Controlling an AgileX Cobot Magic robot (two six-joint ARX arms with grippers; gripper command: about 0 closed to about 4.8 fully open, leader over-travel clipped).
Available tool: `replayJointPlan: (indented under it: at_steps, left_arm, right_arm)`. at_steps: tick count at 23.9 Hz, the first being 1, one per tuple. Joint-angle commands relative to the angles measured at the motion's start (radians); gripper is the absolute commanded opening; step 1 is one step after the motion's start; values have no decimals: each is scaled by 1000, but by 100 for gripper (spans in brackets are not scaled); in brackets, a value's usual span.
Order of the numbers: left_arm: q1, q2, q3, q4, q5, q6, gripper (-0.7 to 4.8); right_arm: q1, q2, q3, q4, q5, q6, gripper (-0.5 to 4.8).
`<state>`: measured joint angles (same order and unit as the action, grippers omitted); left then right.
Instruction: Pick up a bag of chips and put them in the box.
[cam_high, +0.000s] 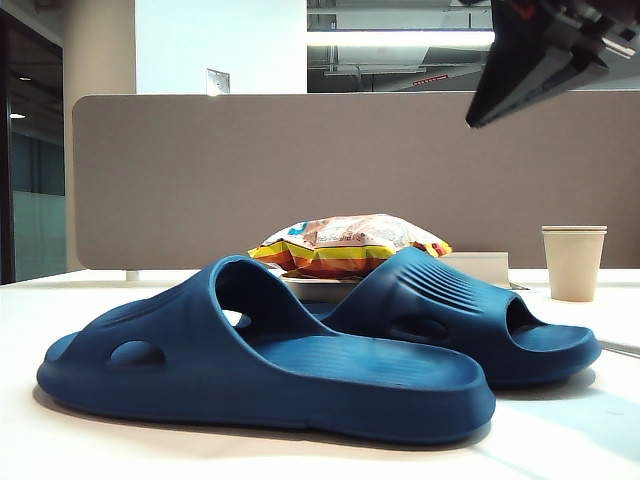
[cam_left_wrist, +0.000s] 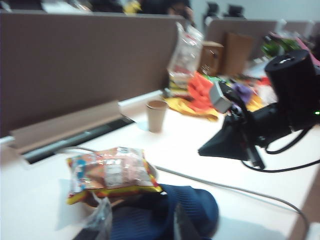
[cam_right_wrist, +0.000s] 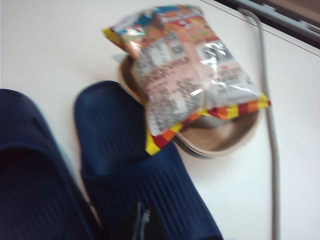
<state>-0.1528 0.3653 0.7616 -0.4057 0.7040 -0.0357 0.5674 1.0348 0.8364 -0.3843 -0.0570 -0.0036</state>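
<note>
Only one bag of chips (cam_right_wrist: 185, 65), two slippers (cam_high: 270, 370), both tools raised.

We see two dark blue slippers on the white counter (cam_high: 60, 300): the near slipper (cam_high: 270, 365) fills the foreground of the exterior view, and the far slipper (cam_high: 455, 320) lies just behind it, toward the right. A beige paper cup (cam_high: 574, 262) stands upright well to the right. A grey partition (cam_high: 200, 170) runs along the back edge, and a grey cable (cam_right_wrist: 270, 140) trails across the counter.
</note>
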Motion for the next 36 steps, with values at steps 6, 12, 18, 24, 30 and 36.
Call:
replayJointPlan:
  at_steps: [6, 12, 18, 24, 30, 36]
  left_arm:
    - [0, -248, -101, -67, -169, -14, 173]
    - [0, -326, -148, -112, -188, -52, 174]
    - [0, -353, -197, -121, -188, -73, 173]
    - [0, -353, -247, -116, -188, -77, 168]
    - [0, -353, -286, -64, -215, -145, 151]
    - [0, -353, -329, -45, -259, -165, 151]
  right_arm:
    - [2, -48, 2, -5, -77, 4, 18]
    - [16, -98, -20, -26, -79, 4, 18]
    - [63, -163, -66, -22, -75, 4, 17]
    - [119, -216, -124, 4, -72, 7, 17]
    - [168, -220, -136, 22, -52, 8, 17]
    - [234, -220, -150, 68, 5, 29, 17]
